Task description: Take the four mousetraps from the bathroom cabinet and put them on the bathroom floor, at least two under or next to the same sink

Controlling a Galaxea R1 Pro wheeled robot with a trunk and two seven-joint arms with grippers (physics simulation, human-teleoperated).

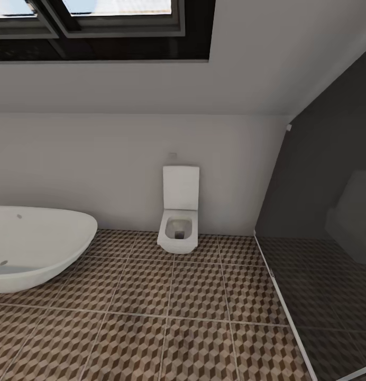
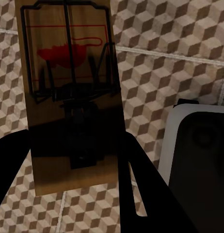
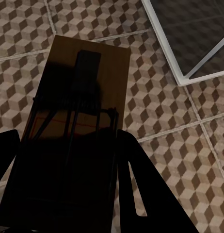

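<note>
In the left wrist view a tan wooden mousetrap (image 2: 68,73) with a dark wire frame and a red spot stands between my dark fingers. My left gripper (image 2: 75,165) is shut on it above the cube-patterned bathroom floor (image 2: 180,73). In the right wrist view a second mousetrap (image 3: 88,82), in shadow, is clamped in my right gripper (image 3: 68,165) over the same tiles (image 3: 155,97). The head view looks across the bathroom floor (image 1: 177,317). The cabinet and the sink are out of view.
A white oval bathtub (image 1: 35,243) stands at the left and a square white toilet (image 1: 179,222) against the far wall. A dark glass shower partition (image 1: 320,238) with a pale floor rail (image 3: 175,53) closes the right side. A white-edged dark object (image 2: 199,150) lies beside the left gripper.
</note>
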